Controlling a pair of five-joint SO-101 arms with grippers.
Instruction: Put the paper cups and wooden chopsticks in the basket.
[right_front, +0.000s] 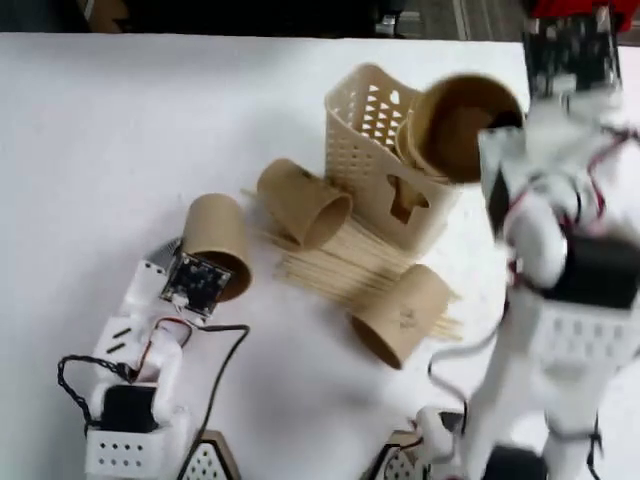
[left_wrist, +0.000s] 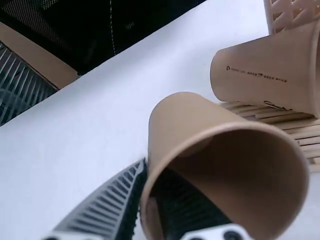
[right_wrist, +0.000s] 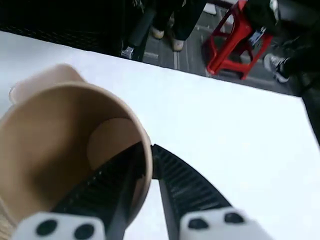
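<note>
Meanwhile, the left end effector (left_wrist: 149, 172) gripped a paper cup (left_wrist: 225, 165); the right end effector (right_wrist: 146, 150) clamped a second cup (right_wrist: 55, 135), the basket (right_front: 370, 150) just beside it.

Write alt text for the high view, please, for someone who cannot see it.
The right gripper holds a brown paper cup at the cream perforated basket; the left gripper grips a second cup; two other cups lie on wooden chopsticks.

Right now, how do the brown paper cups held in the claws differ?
The left claw holds its brown paper cup tipped sideways, apart from the cream lattice basket; the right claw holds the other brown paper cup mouth-up over that basket. Both are pinched at the rim.
</note>
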